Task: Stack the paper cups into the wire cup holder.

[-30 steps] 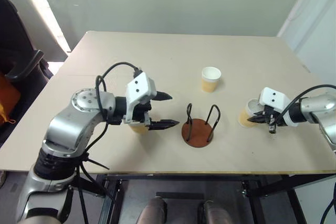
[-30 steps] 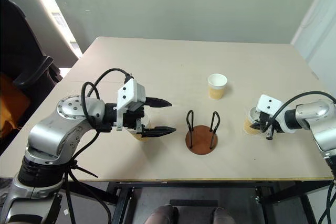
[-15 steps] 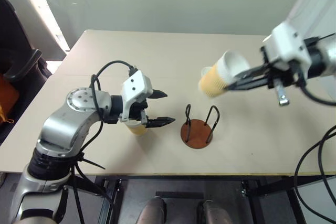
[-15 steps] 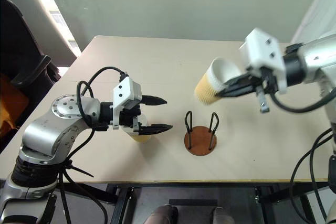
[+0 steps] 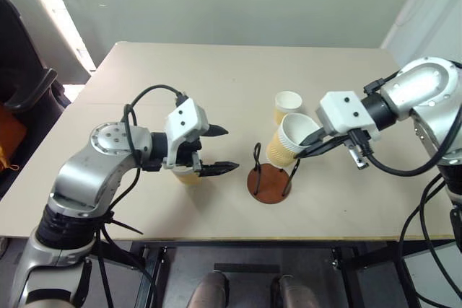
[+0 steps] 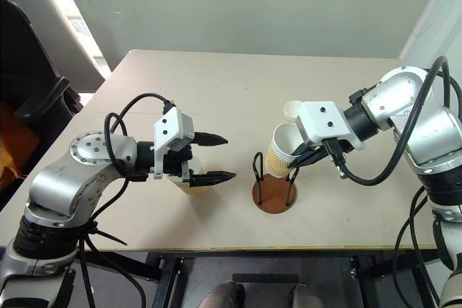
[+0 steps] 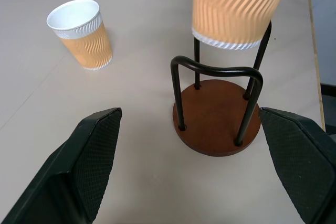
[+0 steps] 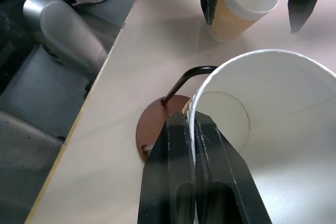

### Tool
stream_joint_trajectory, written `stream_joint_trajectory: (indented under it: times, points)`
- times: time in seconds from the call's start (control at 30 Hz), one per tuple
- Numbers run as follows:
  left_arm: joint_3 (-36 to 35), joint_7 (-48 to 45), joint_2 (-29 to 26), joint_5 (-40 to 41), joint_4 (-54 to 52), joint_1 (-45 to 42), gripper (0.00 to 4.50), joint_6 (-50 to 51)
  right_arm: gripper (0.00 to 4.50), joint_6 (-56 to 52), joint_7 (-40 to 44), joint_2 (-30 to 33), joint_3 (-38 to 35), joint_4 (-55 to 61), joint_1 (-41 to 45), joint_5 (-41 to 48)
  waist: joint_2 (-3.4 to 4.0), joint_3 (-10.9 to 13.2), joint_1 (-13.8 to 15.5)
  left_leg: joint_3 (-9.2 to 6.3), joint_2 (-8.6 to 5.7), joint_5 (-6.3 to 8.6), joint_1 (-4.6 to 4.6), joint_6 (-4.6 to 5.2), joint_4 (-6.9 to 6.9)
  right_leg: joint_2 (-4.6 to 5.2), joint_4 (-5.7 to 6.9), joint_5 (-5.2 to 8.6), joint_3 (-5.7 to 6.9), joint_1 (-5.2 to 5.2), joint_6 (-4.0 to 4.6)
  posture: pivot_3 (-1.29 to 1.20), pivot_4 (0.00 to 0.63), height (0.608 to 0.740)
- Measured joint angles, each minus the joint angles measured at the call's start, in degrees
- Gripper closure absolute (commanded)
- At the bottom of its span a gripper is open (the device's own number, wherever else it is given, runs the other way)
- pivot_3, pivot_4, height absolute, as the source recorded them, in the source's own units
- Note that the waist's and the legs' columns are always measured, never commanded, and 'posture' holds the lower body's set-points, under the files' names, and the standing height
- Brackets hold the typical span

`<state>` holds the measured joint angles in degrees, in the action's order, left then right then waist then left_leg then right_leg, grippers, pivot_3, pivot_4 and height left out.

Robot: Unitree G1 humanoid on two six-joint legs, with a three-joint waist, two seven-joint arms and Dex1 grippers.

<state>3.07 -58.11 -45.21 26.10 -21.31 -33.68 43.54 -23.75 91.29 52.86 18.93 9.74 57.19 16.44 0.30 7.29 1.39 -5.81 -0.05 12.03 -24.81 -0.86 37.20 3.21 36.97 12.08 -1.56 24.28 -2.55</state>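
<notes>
My right gripper (image 5: 307, 151) is shut on the rim of a paper cup (image 5: 289, 142). It holds the cup tilted just above the wire cup holder (image 5: 268, 182), whose brown disc base and two black loops stand at the table's front middle. In the right wrist view the fingers (image 8: 176, 182) pinch the cup wall. My left gripper (image 5: 227, 149) is open to the left of the holder. A second cup (image 8: 247, 3) stands on the table, partly hidden under the hand. A third cup (image 5: 287, 104) stands upright behind the holder.
The beige table (image 5: 180, 77) has bare room at the back and on the right. Its front edge runs close below the holder. A black chair (image 5: 22, 84) stands off the table's left side.
My right gripper lifted its cup from the table's right side, swung it high and leftward, then brought it down over the holder. The left arm stayed where it was.
</notes>
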Motion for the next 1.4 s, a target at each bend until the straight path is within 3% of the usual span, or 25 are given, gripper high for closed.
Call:
stream_joint_trajectory:
  times: [0.1, 0.3, 0.43, 0.47, 0.67, 0.87, 0.9, 1.07, 1.17, 1.4]
  points:
    - [0.0, 0.6, -0.1, 0.0, 0.0, 0.0, 0.0, 0.0, 3.59, 1.4, 0.6, -0.1, 0.6, -0.6, 0.0, -1.3, 0.0, 0.0, 0.0, 0.0, 0.0, 0.0, -0.01, 0.0, -0.01, 0.0, -0.01, 0.0, 0.0, 0.0, 0.0, 0.0, 0.15, 0.74]
    - [0.1, 3.3, 0.7, -1.0, 0.3, 0.0, 0.0, -0.8, 1.49, 3.2, 0.9, -0.1, 0.9, -4.2, 1.4, -3.2, 0.0, 0.0, 0.0, 0.0, 0.0, 0.0, 0.0, -0.01, -0.02, 0.0, -0.01, -0.02, 0.0, 0.0, 0.03, 0.0, 0.15, 0.74]
    - [0.4, 6.4, 3.1, -3.2, 3.3, -1.2, 0.0, -2.5, 0.17, 7.5, -3.4, -1.6, 0.1, -20.3, 6.8, -8.3, 0.0, 0.0, 0.1, -0.03, -0.01, -0.07, 0.09, -0.04, -0.03, 0.03, -0.01, -0.15, -0.03, -0.01, 0.19, 0.0, 0.15, 0.74]
    - [0.6, 8.3, 4.2, -4.5, 5.0, -2.2, 0.0, -2.9, 0.03, 9.2, -6.7, -4.0, -0.3, -27.5, 9.6, -10.1, 0.01, 0.0, 0.0, -0.02, 0.01, -0.11, 0.23, -0.06, -0.07, 0.04, 0.0, -0.23, -0.08, -0.04, 0.28, 0.0, 0.15, 0.74]
    - [2.8, 18.0, 11.5, -10.9, 13.9, -9.0, 0.0, -3.9, 0.03, 20.2, -25.4, -17.0, -0.4, -58.3, 19.1, -19.7, 0.02, 0.0, 0.0, -0.04, 0.17, -0.28, 0.43, -0.19, -0.44, 0.02, 0.04, -0.37, -0.07, 0.0, 0.44, 0.0, 0.15, 0.74]
    - [4.7, 20.9, 14.6, -14.3, 17.0, -10.0, 0.0, -4.5, 0.03, 28.5, -29.0, -22.9, 1.4, -74.0, 21.3, -26.4, 0.03, 0.0, 0.0, 0.02, 0.19, -0.33, -0.28, -0.6, -0.62, 0.02, 0.01, -0.63, 0.03, 0.75, -0.01, 0.0, 0.15, 0.74]
    - [4.8, 21.1, 14.9, -14.5, 17.1, -10.0, 0.0, -4.5, 0.03, 29.1, -29.5, -23.6, 1.5, -75.4, 21.6, -27.1, 0.03, 0.0, 0.1, 0.03, 0.2, -0.55, -0.35, -1.0, -0.62, 0.01, 0.01, -0.63, 0.05, 0.8, -0.01, 0.0, 0.15, 0.74]
    - [4.8, 21.2, 14.5, -15.0, 15.3, -9.5, 0.0, -3.4, 0.03, 31.5, -32.2, -25.7, 1.4, -81.0, 22.5, -29.7, 0.03, 0.0, 0.1, 0.07, 0.2, -0.35, -0.46, -1.01, -0.65, 0.0, -0.06, -0.63, 0.05, 0.8, -0.02, 0.0, 0.15, 0.74]
    - [4.7, 21.1, 13.4, -15.0, 13.3, -7.6, 0.0, -2.7, 0.62, 31.9, -32.7, -26.9, 1.4, -83.1, 22.5, -30.7, 0.03, 0.0, 0.1, 0.11, 0.2, -0.25, -0.47, -1.0, -0.6, 0.0, -0.09, -0.63, 0.05, 0.8, -0.01, 0.0, 0.15, 0.74]
    - [3.8, 21.0, 11.6, -14.8, 10.1, -6.5, 0.0, -0.5, 3.14, 32.2, -33.6, -28.5, 1.3, -84.3, 21.9, -32.6, 0.04, 0.0, 0.2, 0.09, 0.21, -0.16, -0.43, -1.04, -0.52, 0.01, -0.07, -0.62, 0.05, 0.81, 0.0, 0.0, 0.15, 0.74]
